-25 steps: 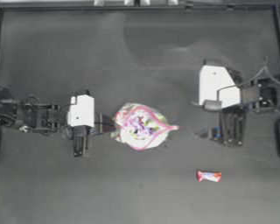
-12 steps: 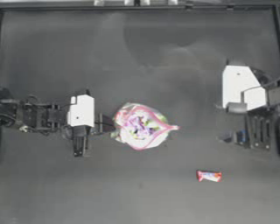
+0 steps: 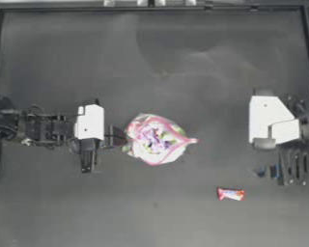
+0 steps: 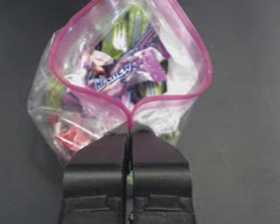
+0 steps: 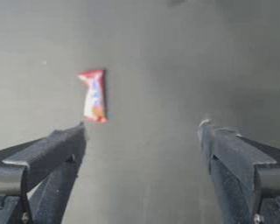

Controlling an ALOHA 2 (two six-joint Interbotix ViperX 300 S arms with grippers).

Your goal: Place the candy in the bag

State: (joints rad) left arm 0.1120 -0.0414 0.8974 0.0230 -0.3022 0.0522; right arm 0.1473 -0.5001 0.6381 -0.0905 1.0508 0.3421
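Observation:
The bag (image 3: pixel 154 140) lies in the middle of the table, clear plastic with a pink strip around its mouth and purple, green and white wrappers inside. My left gripper (image 3: pixel 121 137) is at its left side, shut on the pink rim. In the left wrist view the bag (image 4: pixel 124 74) gapes open beyond the closed left gripper (image 4: pixel 129 131). The candy (image 3: pixel 231 194), red-ended with a pale middle, lies alone nearer the front right. My right gripper (image 3: pixel 287 173) hovers open near the right edge, right of the candy. The right wrist view has the candy (image 5: pixel 94 96) just beyond one fingertip of the right gripper (image 5: pixel 142 127).
The dark table (image 3: pixel 157 58) has a raised frame along its back and side edges. Nothing else lies on it besides the bag and the single sweet.
My right arm has swung to the right and toward the front, away from the bag. The left gripper, the bag and the candy have stayed put.

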